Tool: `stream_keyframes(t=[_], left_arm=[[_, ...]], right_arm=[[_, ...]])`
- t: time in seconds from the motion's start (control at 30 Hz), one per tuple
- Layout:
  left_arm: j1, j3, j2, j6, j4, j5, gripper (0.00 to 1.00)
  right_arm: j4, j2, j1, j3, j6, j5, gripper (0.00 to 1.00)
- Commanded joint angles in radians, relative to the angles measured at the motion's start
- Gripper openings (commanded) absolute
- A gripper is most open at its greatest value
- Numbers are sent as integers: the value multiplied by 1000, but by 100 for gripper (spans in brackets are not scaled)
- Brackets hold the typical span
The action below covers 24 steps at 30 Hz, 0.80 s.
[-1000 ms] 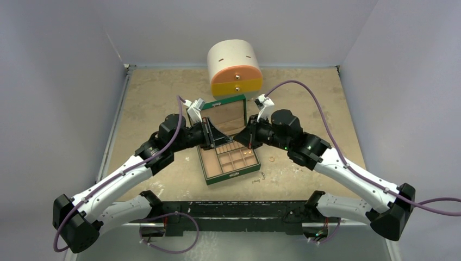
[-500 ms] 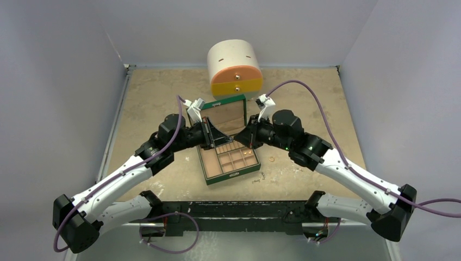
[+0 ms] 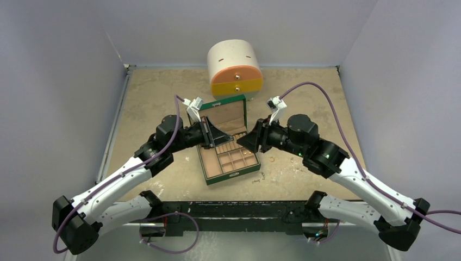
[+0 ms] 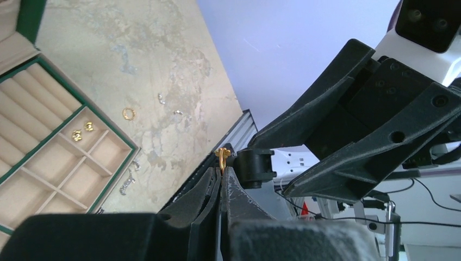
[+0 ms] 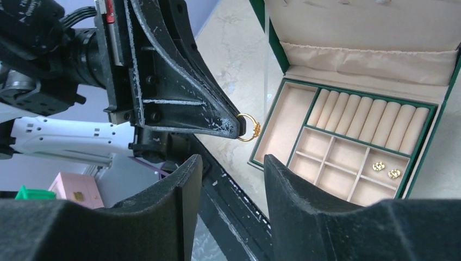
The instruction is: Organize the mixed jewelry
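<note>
My left gripper [image 4: 222, 169] is shut on a small gold ring [image 4: 223, 155] that pokes out past its tips. The right wrist view shows this ring [image 5: 249, 126] hanging above the near left corner of the open green box [image 5: 348, 89]. My right gripper [image 5: 231, 160] is open and empty, a short way from the ring. In the top view both grippers, left [image 3: 216, 142] and right [image 3: 243, 142], hover over the box [image 3: 231, 175]. Two gold pieces [image 5: 384, 168] lie in one small compartment. A loose gold ring [image 4: 128, 113] and silvery bits [image 4: 161, 98] lie on the table.
The round cream-orange-yellow drawer chest [image 3: 235, 68] stands behind the box, whose lid is propped up. A silvery chain piece [image 4: 128, 182] lies by the box's front corner. More loose bits [image 3: 271, 159] sit on the table right of the box. Grey walls enclose the table.
My right gripper has opened and pulled back to the right, away from the left gripper's tips. The gold ring stays pinched in the left gripper, which has barely moved.
</note>
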Motion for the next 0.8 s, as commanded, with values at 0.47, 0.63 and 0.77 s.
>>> stream_keyframes(t=[0.47,0.63,0.77], left_arm=[[3,-11,-116,17,208,211,0],[2,-22,-118,-15,277,252,0],[2,-20,-118,-28,313,274,0]], right_arm=[[227,-66,-135,3,116,-432,50],[329,-61,-183,-26,190,-535,50],[355,-45,-183,-28,204,-557,50]])
